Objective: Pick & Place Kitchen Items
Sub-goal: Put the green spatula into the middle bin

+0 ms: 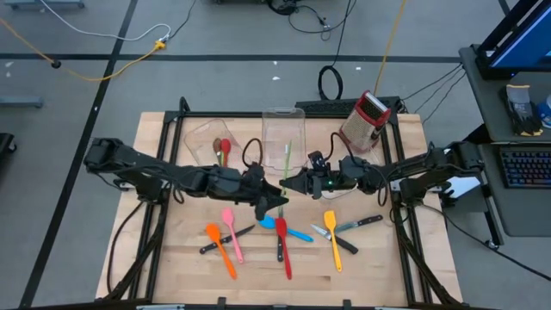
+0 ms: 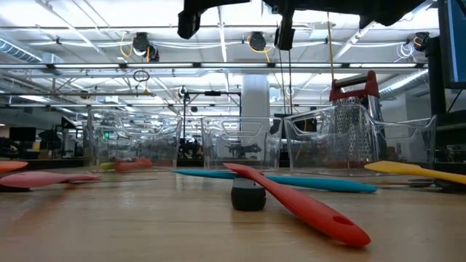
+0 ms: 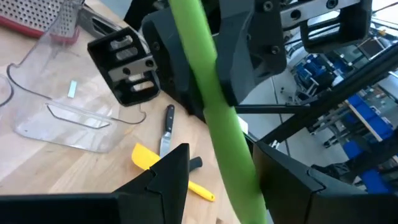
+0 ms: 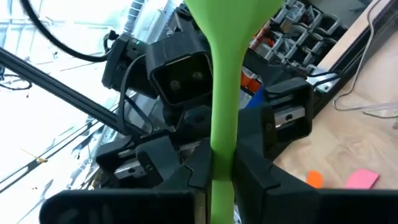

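Note:
A green utensil (image 1: 287, 159) hangs above the table's middle, near a clear bin (image 1: 284, 133). My right gripper (image 1: 299, 182) comes from the table's right and is shut on it. My left gripper (image 1: 277, 198) comes from the left and meets it, open. Its fingers (image 4: 148, 163) stand on either side of the green handle (image 3: 214, 106), just nearer the front edge than the right fingers. On the table nearer the front edge lie an orange spatula (image 1: 220, 250), a pink one (image 1: 231, 232), a red one (image 1: 282, 247), a blue spoon (image 1: 280, 226), a yellow spatula (image 1: 331, 238) and black-handled knives (image 1: 360, 224). My right gripper pinches the green utensil's handle (image 4: 221, 158) between its two fingers (image 4: 186, 174), which lie across it. The blade end (image 4: 224, 15) sticks out beyond the fingers, toward the table's far edge. The utensil is lifted clear of the table. My left gripper's fingers (image 3: 169, 174) flank the handle; whether they touch it I cannot tell.
A second clear bin (image 1: 205, 142) at the far left holds a red spoon (image 1: 225, 146). The red-topped metal grater (image 1: 366, 120) stands at the far right. In the low view the red spatula (image 2: 298, 200) lies across a black handle end (image 2: 248, 196).

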